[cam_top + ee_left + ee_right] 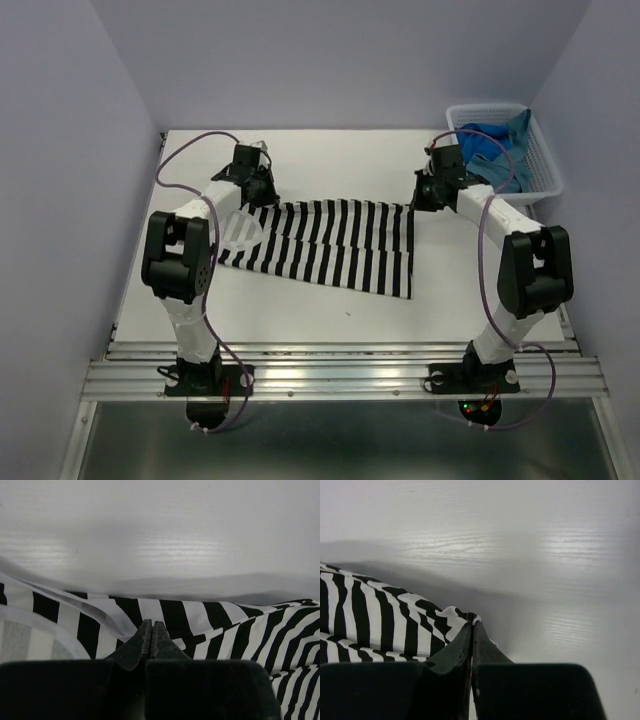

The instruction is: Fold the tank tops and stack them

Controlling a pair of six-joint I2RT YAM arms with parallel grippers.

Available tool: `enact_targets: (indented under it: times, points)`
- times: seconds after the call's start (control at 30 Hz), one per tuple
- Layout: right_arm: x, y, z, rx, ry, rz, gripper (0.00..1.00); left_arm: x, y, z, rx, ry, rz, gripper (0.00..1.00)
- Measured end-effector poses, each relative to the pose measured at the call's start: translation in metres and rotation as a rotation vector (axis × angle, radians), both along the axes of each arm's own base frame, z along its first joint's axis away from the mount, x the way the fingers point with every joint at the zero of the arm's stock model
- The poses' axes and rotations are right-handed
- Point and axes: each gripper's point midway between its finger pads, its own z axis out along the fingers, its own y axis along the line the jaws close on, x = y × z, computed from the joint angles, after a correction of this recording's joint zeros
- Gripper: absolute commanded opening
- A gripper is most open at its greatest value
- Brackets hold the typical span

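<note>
White tabletop [300,160] holds the striped tank top [330,245]; left gripper [152,626] and right gripper [472,624] clamp its far corners, both arms stretched forward.

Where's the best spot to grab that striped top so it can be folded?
By its far edge, one end per gripper, from above. The striped top is spread out, with its far edge held up off the table and the rest still lying on it. The left gripper and right gripper are shut on that far edge near its ends, which should let the cloth lift evenly.
</note>
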Motion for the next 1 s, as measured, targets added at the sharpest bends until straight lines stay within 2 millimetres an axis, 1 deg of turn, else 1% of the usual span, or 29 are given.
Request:
enact_targets:
  times: [0.1, 0.33, 0.47, 0.5, 0.53, 0.67, 0.8, 0.93, 1.0]
  points:
    - [-0.018, 0.000, 0.009, 0.017, -0.016, 0.009, 0.01, -0.024, 0.006, 0.003, -0.004, 0.008, 0.014, 0.00]
    - [-0.061, -0.003, 0.023, 0.052, -0.047, 0.011, 0.01, -0.062, 0.017, 0.016, -0.026, -0.031, 0.060, 0.00]
    - [-0.080, 0.002, 0.029, 0.091, -0.062, 0.025, 0.01, -0.086, 0.024, 0.017, -0.037, -0.036, 0.080, 0.00]
    - [-0.083, 0.003, 0.029, 0.099, -0.062, 0.029, 0.01, -0.093, 0.026, 0.016, -0.037, -0.034, 0.086, 0.00]
    - [-0.089, 0.004, 0.028, 0.107, -0.059, 0.035, 0.01, -0.096, 0.027, 0.016, -0.038, -0.035, 0.088, 0.00]
    - [-0.104, 0.007, 0.023, 0.125, -0.040, 0.045, 0.01, -0.109, 0.031, 0.015, -0.046, -0.039, 0.108, 0.00]
    - [-0.125, 0.010, 0.018, 0.152, -0.020, 0.055, 0.00, -0.133, 0.034, 0.007, -0.060, -0.029, 0.126, 0.00]
    - [-0.142, 0.008, 0.016, 0.159, -0.005, 0.049, 0.01, -0.145, 0.033, 0.001, -0.071, -0.011, 0.140, 0.00]
    - [-0.146, 0.006, 0.017, 0.157, -0.004, 0.043, 0.01, -0.148, 0.032, -0.002, -0.077, -0.007, 0.143, 0.00]
